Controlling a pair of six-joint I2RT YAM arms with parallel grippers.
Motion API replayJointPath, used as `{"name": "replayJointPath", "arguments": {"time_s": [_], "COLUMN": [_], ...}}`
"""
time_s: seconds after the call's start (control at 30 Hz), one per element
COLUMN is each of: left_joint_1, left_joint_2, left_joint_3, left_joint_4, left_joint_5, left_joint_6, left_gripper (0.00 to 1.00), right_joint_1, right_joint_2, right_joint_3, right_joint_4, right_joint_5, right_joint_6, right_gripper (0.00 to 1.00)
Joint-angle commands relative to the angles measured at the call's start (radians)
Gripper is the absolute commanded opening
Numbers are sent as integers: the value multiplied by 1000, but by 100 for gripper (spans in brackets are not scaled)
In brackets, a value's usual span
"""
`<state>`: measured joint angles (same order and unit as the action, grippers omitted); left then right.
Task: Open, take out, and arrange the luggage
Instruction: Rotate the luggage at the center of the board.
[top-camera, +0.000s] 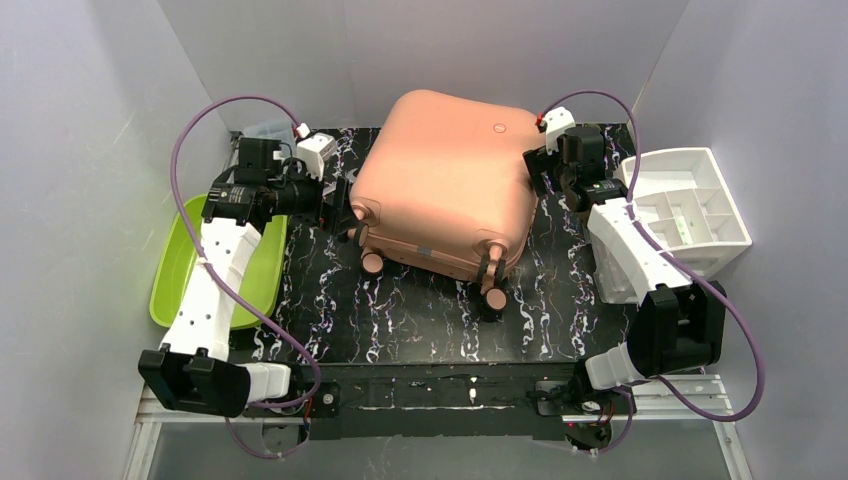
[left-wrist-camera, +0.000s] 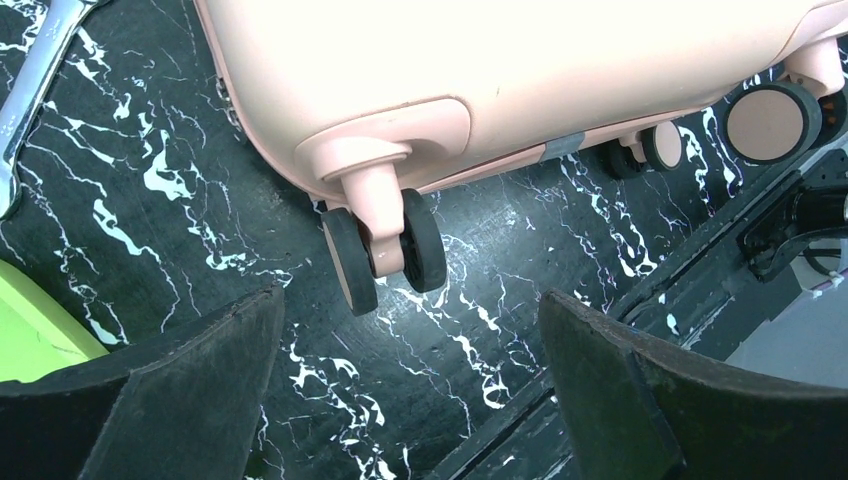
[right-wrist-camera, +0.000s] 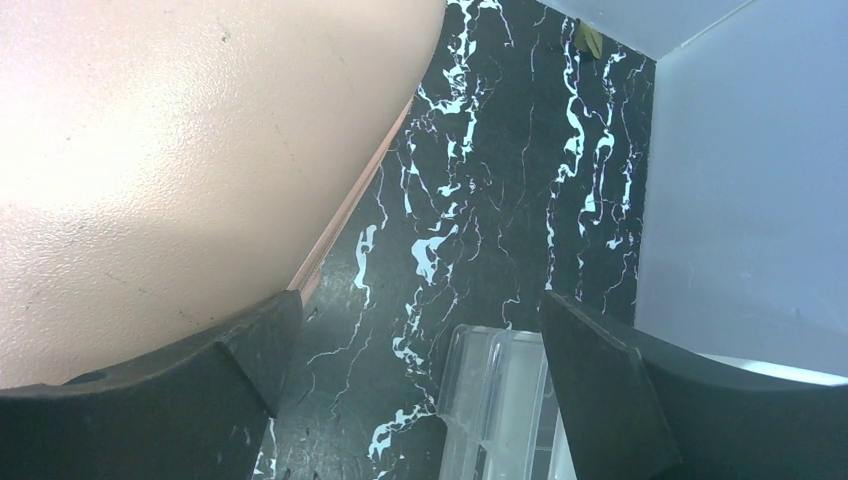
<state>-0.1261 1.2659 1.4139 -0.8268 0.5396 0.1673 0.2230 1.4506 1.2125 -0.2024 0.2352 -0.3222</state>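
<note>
Your left gripper (left-wrist-camera: 410, 335) is spread wide and empty, just off the double wheel (left-wrist-camera: 385, 250) at the near-left corner of the salmon-pink suitcase (top-camera: 445, 175). Your right gripper (right-wrist-camera: 420, 340) is spread and empty too, at the suitcase's right flank. The suitcase lies shut on the black marbled mat (top-camera: 400, 310), wheels toward the arm bases, between the lime-green tray (top-camera: 175, 265) and the white drawer organizer (top-camera: 690, 205).

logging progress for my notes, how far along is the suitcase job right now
Done: nothing visible. The suitcase lies shut on the table, with nothing taken out.
In hand: the left gripper is open beside a near corner wheel. The right gripper is open at the far right corner. Neither holds anything.
Left: opening it, taking things out and arranging them.
</note>
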Motion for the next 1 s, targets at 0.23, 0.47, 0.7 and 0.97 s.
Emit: {"name": "replayJointPath", "arguments": {"time_s": [0.23,0.47,0.7,0.97], "left_joint_1": [6,13,29,29], "left_joint_2": [127,208,294,288], "left_joint_3": [99,147,186,129], "left_joint_4": [-2,14,12,23], "left_joint_5": [93,64,169,277], "left_joint_6": [44,52,29,-3], "left_gripper": [98,98,98,98], "right_joint_1": [-11,-11,-11,-11], "right_joint_2": [-39,-61,-25,86], "right_joint_3": [15,40,111,190], "right_joint_4": [21,-108,-147,-130], "right_joint_5": [22,63,88,74], "right_joint_6": [-6,-80,-74,8], "right_gripper": [98,98,98,98]}}
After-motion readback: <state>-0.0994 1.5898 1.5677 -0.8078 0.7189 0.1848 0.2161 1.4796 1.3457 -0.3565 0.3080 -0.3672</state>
